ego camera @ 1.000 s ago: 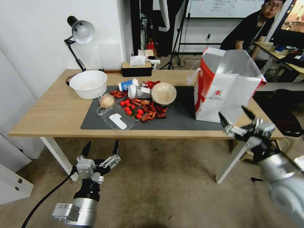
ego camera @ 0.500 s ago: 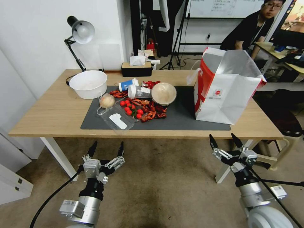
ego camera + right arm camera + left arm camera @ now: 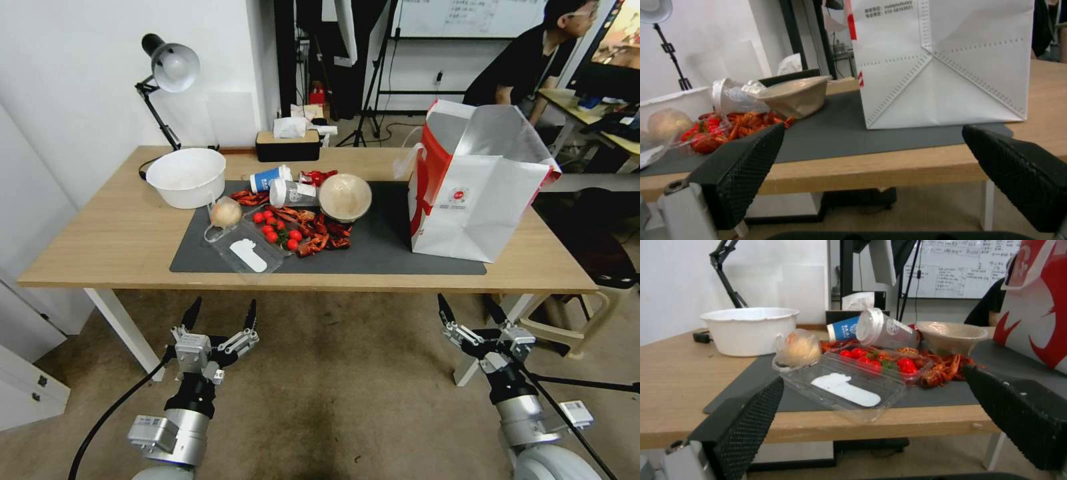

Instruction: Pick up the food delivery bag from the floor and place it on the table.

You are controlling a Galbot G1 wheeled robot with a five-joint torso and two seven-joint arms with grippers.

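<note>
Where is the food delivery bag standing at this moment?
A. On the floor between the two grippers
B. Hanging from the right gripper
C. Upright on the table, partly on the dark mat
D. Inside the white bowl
C: the food delivery bag stands upright on the table, its base partly on the dark mat, and both grippers hang open below the table edge.

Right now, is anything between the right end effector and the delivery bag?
Yes, the table's front edge is. The food delivery bag stands upright on the table, straddling the dark mat's edge. The right end effector hangs open below the table's front edge; only that edge lies between.
</note>
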